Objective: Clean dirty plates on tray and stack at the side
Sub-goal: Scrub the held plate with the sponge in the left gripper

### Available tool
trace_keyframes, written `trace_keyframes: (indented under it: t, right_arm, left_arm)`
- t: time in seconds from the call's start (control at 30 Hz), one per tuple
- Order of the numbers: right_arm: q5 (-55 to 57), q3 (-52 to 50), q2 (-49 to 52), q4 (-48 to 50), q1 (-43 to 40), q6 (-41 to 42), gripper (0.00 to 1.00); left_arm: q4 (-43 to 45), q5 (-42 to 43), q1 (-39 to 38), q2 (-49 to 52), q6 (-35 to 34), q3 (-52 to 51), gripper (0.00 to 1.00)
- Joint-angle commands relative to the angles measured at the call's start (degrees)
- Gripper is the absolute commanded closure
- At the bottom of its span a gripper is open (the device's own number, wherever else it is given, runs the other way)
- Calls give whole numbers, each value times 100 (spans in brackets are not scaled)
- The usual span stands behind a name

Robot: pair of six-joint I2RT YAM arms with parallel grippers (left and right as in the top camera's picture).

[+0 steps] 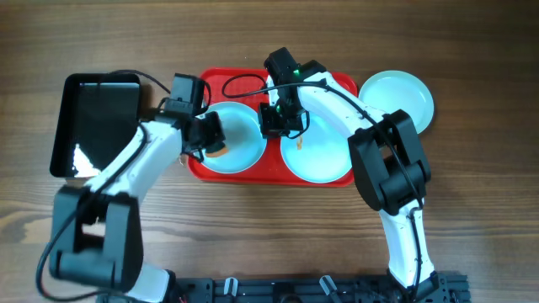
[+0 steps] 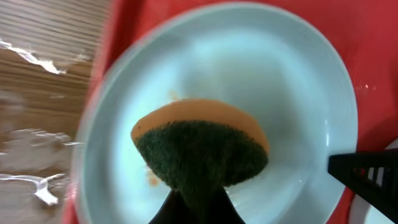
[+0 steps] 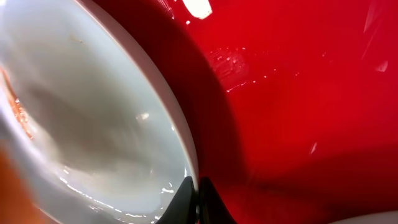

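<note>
Left gripper clasps an orange-green sponge on a round pale mint plate. Right gripper pinches its rim, over the red plastic tray.

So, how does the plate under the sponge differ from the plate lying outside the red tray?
The plate under the sponge lies inside the red tray; the outside plate lies on the wooden table beside it. The first has the sponge held on it by the left claw, plus small brown marks; the outside plate is bare and looks clean. Both are round, pale mint and seemingly equal in size.
</note>
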Motion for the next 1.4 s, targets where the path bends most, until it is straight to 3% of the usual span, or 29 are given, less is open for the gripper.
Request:
trace_keyframes:
  t: [0.0, 0.53, 0.9, 1.1, 1.2, 1.37]
  right_arm:
    - [22, -90, -94, 26, 50, -24, 96]
    - [380, -90, -94, 50, 50, 326, 96]
    - [1274, -90, -94, -146, 48, 295, 96]
    - [1272, -90, -94, -190, 48, 297, 96]
    - [1272, -90, -94, -190, 48, 297, 96]
    - [1268, -90, -94, -184, 48, 302, 96]
  left_arm:
    - [269, 782, -37, 326, 85, -52, 96]
    - [909, 603, -428, 826, 87, -68, 96]
    - [413, -2175, -428, 903, 90, -68, 96]
    - [216, -3139, -428, 861, 87, -50, 96]
    - [177, -2870, -444, 691, 68, 22, 96]
    - [483, -1464, -472, 129, 68, 55, 96]
